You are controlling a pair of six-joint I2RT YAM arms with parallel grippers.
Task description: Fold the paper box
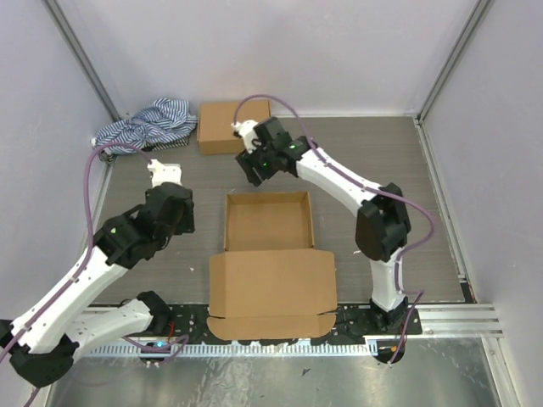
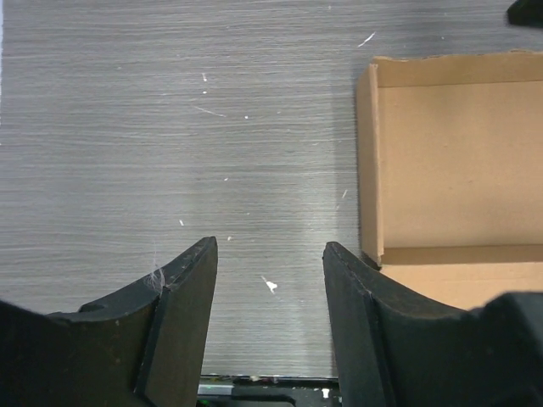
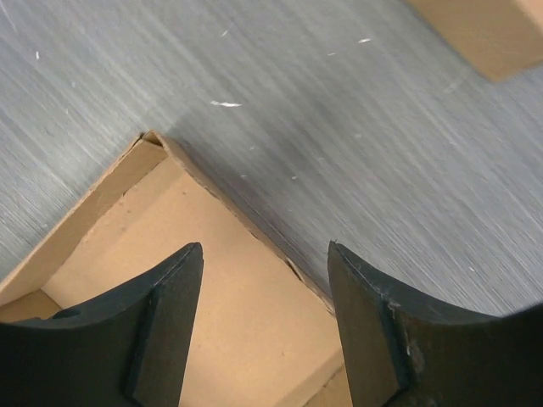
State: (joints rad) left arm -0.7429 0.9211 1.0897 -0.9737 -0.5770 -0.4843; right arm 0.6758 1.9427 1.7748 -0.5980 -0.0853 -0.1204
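A brown cardboard box [image 1: 269,222] lies open mid-table, its tray walls upright and its flat lid [image 1: 271,284] spread toward the arm bases. My left gripper [image 1: 163,178] is open and empty over bare table left of the box; the left wrist view shows the box's left wall [image 2: 368,161] beside my right finger. My right gripper [image 1: 251,174] is open and empty above the box's far left corner; in the right wrist view the far wall [image 3: 246,225] runs between my fingers.
A second closed cardboard box [image 1: 232,125] sits at the back, also in the right wrist view [image 3: 484,34]. A striped blue cloth [image 1: 146,124] is heaped in the back left corner. Grey walls enclose the table; a metal rail [image 1: 450,318] runs along the near edge.
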